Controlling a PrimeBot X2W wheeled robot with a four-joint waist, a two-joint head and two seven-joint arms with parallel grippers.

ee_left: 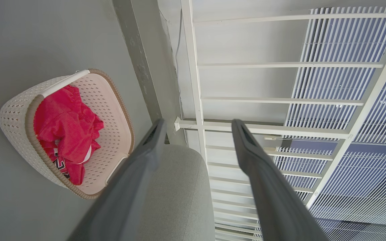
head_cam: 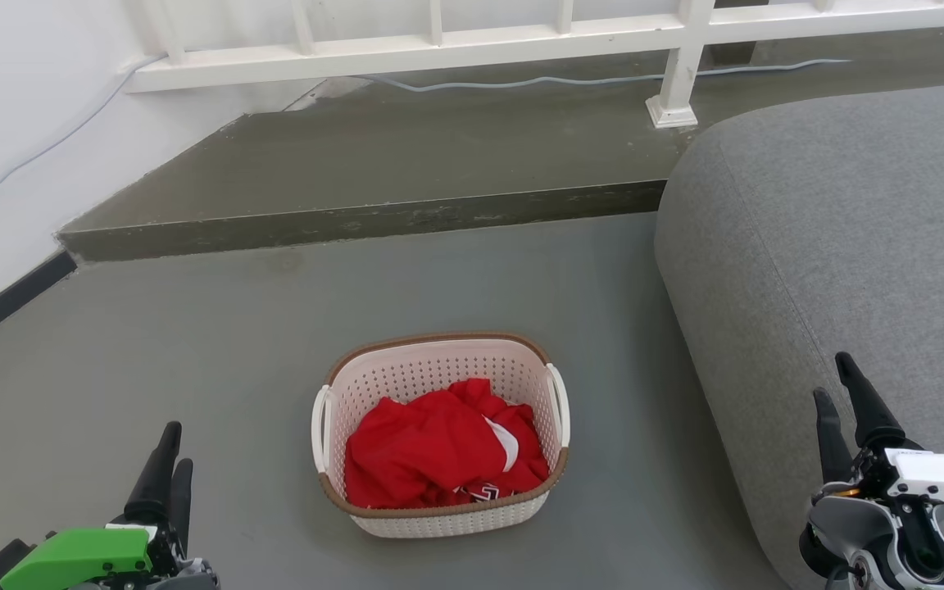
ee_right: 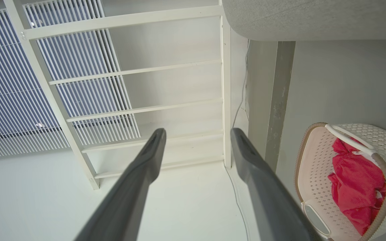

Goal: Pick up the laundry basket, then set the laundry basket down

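Cream-white laundry basket point(head_cam: 439, 521) resting on grey floor point(head_cam: 193, 344), red garment point(head_cam: 431, 447) inside, midway between left gripper point(head_cam: 175, 447) and right gripper point(head_cam: 834, 375); both well apart from it, fingers spread, empty. Pick-up seemingly not begun: next, lower toward side handles point(head_cam: 320, 430).

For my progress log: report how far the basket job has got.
Nothing done yet: the laundry basket sits on the floor, red garment inside. Nothing in hand: left end effector and right end effector are open, apart from it. Remaining: grasp, lift, set down.

Lettering on red garment point(head_cam: 439, 447) seemingly illegible
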